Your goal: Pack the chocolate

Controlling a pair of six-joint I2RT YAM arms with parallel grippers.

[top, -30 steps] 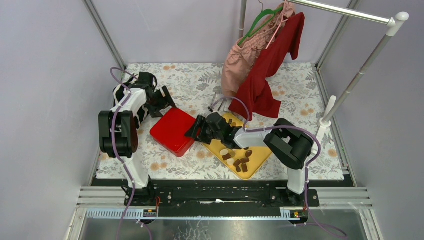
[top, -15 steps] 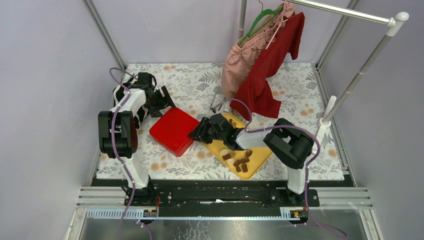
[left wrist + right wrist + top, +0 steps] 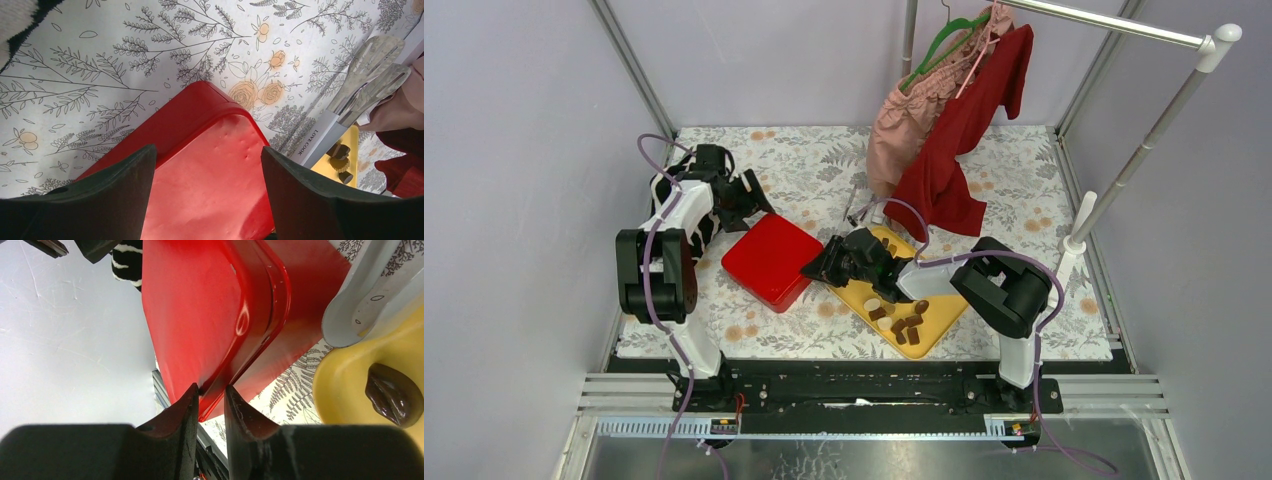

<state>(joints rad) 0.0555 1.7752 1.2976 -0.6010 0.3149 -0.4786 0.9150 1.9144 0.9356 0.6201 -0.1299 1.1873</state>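
Right tool (image 3: 211, 387): narrow; its fingers pinch the rim of the red box (image 3: 200, 305) on the box's right side, the side that faces the yellow tray (image 3: 345, 390)

Left tool (image 3: 207, 150): wide and holding nothing; it hangs over the far left corner of the red box, and its fingers appear clear of the lid

Red box: sits on the floral counter (image 3: 824, 170) between the two tools, just left of the tray; from above the lid looks down; the right wrist view shows a seam between two red shells beside the pinch; I cannot tell whether they have started to part

Chocolate (image 3: 902, 322): every piece in view lies on the yellow tray; a cluster of dark, tan and cream pieces sits at the near end and a few dark ones at the far end; one dark piece shows just right of the pinching fingers; none is seen in the box

Utensil (image 3: 370, 65): grey and slotted, at the far end of the tray, apart from both tools

Done so far: by my reading only the grip on the lid; no chocolate looks packed

Left to do: most likely the whole job; raise the lid, carry the pieces from tray to box, then close it
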